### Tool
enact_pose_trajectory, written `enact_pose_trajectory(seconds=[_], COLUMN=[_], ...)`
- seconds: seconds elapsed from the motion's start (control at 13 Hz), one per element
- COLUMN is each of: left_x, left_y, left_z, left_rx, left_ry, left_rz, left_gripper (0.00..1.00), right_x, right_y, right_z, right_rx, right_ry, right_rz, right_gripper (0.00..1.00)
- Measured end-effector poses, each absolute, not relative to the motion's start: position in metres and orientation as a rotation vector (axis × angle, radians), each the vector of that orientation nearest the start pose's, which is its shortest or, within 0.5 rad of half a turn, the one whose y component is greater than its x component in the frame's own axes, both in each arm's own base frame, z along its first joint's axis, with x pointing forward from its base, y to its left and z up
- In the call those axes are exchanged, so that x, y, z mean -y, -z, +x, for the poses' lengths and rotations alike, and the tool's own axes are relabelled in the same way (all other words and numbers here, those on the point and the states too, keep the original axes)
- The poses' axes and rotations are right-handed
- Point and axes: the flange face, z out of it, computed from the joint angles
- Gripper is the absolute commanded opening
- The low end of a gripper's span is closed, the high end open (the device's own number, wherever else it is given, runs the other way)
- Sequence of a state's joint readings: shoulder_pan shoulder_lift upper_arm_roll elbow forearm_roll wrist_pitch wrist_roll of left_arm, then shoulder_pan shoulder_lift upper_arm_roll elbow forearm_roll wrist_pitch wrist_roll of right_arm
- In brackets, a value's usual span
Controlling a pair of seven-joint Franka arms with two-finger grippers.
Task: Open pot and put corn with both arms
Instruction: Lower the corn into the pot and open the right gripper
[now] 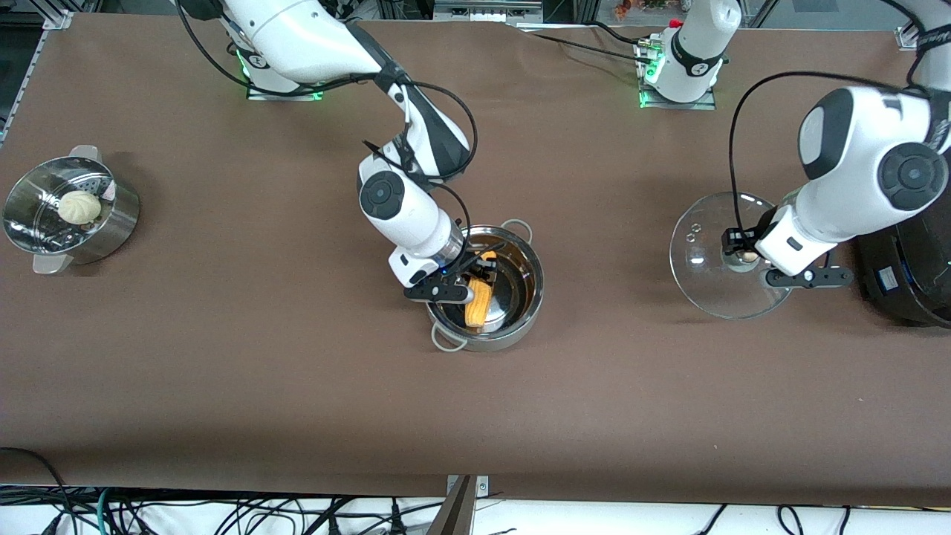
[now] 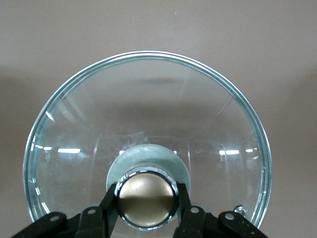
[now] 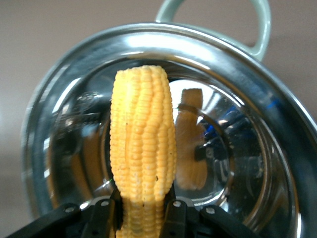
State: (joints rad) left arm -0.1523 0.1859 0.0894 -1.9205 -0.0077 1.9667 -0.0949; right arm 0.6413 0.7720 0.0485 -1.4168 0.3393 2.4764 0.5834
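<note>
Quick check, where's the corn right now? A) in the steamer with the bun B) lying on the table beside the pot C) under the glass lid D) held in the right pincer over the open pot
D: the right pincer is shut on the corn, which hangs over the open pot, while the left pincer holds the glass lid by its knob toward the left arm's end of the table.

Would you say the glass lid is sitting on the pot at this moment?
No, the lid is off the open pot, held by its knob in the left gripper toward the left arm's end.
</note>
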Motion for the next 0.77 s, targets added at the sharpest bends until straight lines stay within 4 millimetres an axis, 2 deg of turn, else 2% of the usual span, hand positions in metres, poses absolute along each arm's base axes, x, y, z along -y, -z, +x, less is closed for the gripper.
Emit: enact_pose_trajectory(seconds=[0.15, 0.38, 0.54, 0.77], left_x=[0.035, 0.026, 0.022, 0.022], left_y=[-0.339, -0.276, -0.257, -0.244], left_z=[0.568, 0.555, 0.557, 0.556], left_rx=[0.048, 0.026, 0.028, 0.023], left_ry=[-0.196, -0.196, -0.198, -0.214], left_rz=[-3.115, -3.111, -3.108, -3.104], left_gripper=[0.00, 0.00, 0.00, 0.00], right_x=[-0.475, -0.486, -0.477, -0.431], right_y=[-0.263, -0.278, -0.298, -0.353], right_z=[0.588, 0.586, 0.592, 0.607], right_rx=[-0.200, -0.139, -0.118, -0.103], right_ry=[0.092, 0.144, 0.136, 0.099], right_rz=[-2.746, -2.753, -2.790, -2.937], right_gripper=[1.00, 1.00, 1.00, 1.00])
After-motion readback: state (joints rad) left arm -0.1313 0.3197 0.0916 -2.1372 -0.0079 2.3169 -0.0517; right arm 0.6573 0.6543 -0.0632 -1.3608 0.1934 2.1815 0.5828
